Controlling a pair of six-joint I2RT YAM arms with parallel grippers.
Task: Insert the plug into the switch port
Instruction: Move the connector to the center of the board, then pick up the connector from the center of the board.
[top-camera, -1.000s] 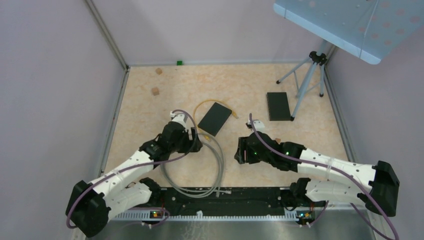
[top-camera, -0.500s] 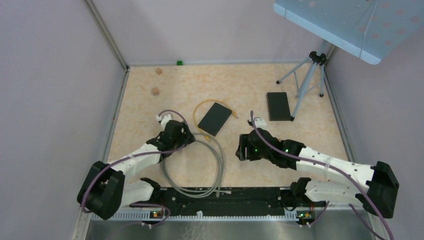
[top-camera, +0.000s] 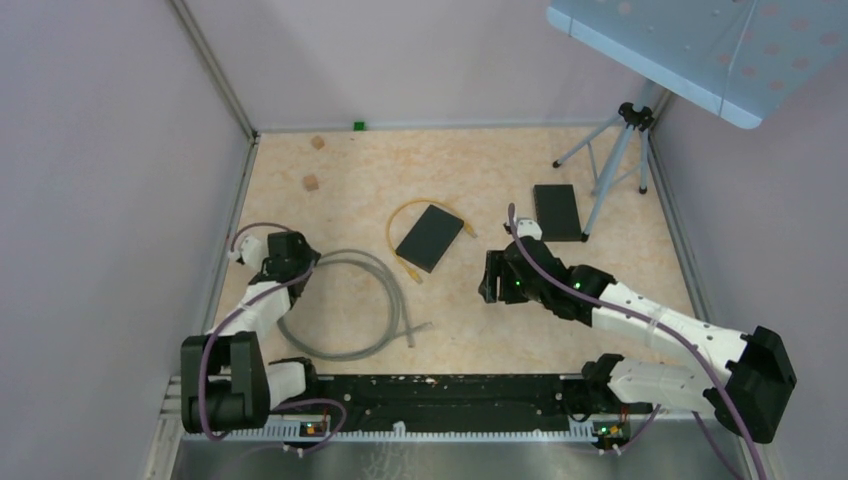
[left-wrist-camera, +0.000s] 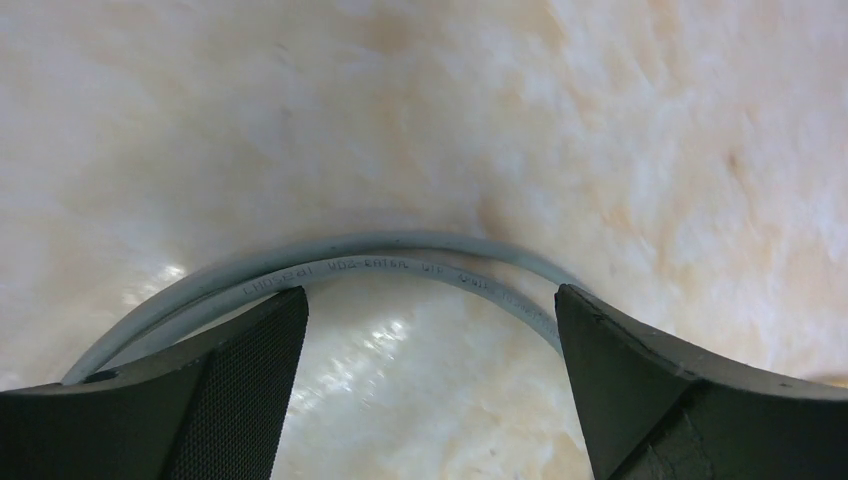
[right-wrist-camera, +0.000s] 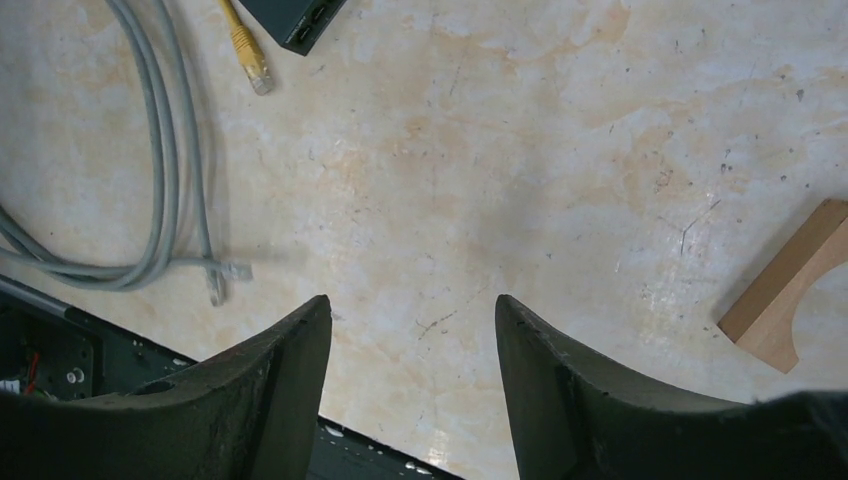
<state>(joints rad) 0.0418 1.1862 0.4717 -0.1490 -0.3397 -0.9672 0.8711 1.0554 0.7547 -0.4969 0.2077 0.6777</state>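
Left gripper (left-wrist-camera: 428, 300): fingers apart, over grey cable (left-wrist-camera: 400, 262);
Right gripper (right-wrist-camera: 412, 305): fingers apart, right of switch (top-camera: 430, 237);
Yellow plug (right-wrist-camera: 248, 55): just beside switch

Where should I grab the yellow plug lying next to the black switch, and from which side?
Probably take the yellow plug by its boot, just behind the clear tip. Come straight down with the right arm's fingers closing across its long sides. It lies flat on the table, just clear of the black switch, so both sides look open.
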